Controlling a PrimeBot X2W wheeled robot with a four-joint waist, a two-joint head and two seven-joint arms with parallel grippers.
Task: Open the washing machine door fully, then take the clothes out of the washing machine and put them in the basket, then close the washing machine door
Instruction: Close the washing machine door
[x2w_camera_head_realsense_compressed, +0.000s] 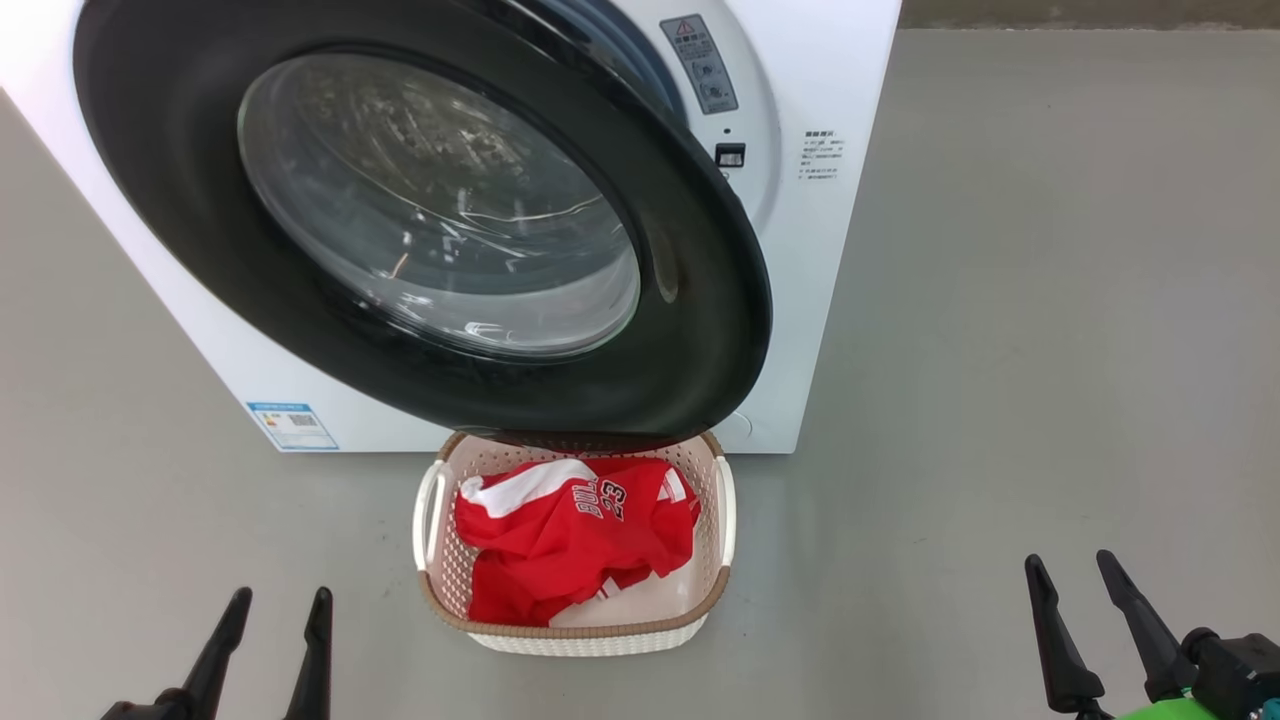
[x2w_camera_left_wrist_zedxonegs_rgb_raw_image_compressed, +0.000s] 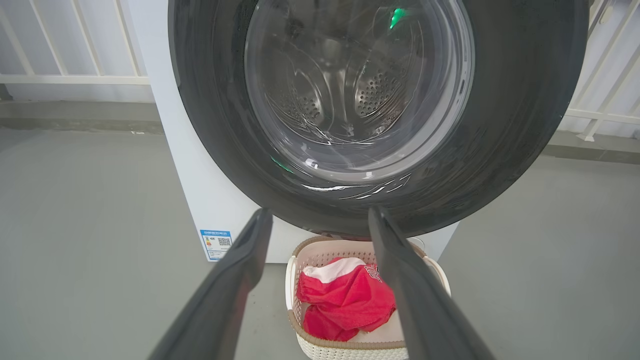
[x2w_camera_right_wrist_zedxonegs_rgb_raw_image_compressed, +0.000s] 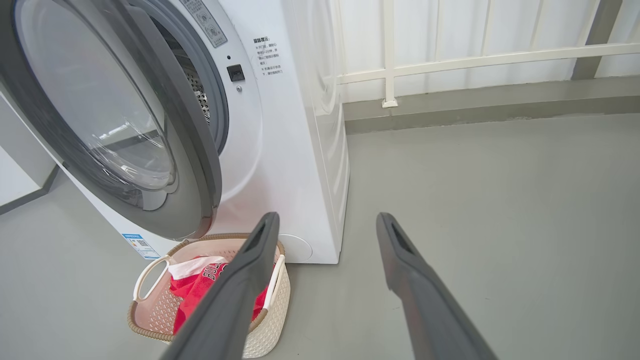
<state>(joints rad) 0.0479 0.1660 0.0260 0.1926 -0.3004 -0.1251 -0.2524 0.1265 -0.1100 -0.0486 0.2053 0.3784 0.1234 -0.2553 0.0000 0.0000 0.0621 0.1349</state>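
Red clothes (x2w_camera_head_realsense_compressed: 570, 540) lie heaped in the basket (x2w_camera_head_realsense_compressed: 575, 632) on the floor (x2w_camera_head_realsense_compressed: 1050, 350), just in front of the washing machine (x2w_camera_head_realsense_compressed: 840, 250), whose door (x2w_camera_head_realsense_compressed: 430, 200) hangs partly open above it. The robot's left hand (x2w_camera_head_realsense_compressed: 282, 597) and right hand (x2w_camera_head_realsense_compressed: 1068, 560) hover to either side, fingers spread wide, holding nothing.
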